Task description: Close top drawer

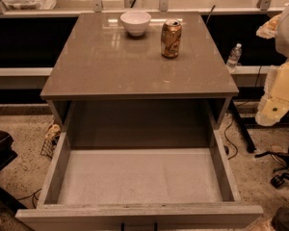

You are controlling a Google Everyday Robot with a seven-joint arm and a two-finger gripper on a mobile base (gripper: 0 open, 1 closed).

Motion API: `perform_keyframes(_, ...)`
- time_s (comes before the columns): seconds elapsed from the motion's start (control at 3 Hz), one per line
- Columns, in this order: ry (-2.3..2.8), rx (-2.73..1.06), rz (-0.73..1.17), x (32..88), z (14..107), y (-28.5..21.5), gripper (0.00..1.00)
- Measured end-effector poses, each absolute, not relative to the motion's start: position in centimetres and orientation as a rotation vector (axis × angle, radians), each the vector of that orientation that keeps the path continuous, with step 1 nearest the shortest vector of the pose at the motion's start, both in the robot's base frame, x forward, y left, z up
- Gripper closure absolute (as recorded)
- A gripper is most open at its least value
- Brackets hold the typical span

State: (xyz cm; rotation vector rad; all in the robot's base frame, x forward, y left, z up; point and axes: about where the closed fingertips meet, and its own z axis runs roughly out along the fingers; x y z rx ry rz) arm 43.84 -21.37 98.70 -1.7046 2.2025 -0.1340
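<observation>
The top drawer [139, 179] is pulled far out toward the camera. It is wide, deep, grey-beige and empty inside. Its pale front panel [77, 217] runs along the bottom edge of the view, and the small dark loop handle [138, 226] is just visible at the bottom centre. The drawers below it are hidden. Pale cream links of my arm [279, 88] stand at the right edge, beside the cabinet. My gripper itself is partly in view.
The cabinet's grey top [111, 61] carries a white bowl [136, 22] and a gold can [171, 38] near the back. A water bottle [234, 57] stands on the ledge at the back right. Cables and a chair caster [279, 179] lie on the floor right; a dark object [0, 153] is left.
</observation>
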Motion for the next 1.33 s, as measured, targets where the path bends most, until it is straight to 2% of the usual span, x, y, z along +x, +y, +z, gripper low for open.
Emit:
perform_keyframes(0.67,2.186,-1.655,-0.114,42.2,96.5,-22.3,0.0)
perform_keyframes(1.0,2.179,-1.592,-0.051,39.6,92.3,-23.3,0.18)
perform_keyframes(1.33,2.161,-1.509,0.007,36.1,87.7,-24.2,0.41)
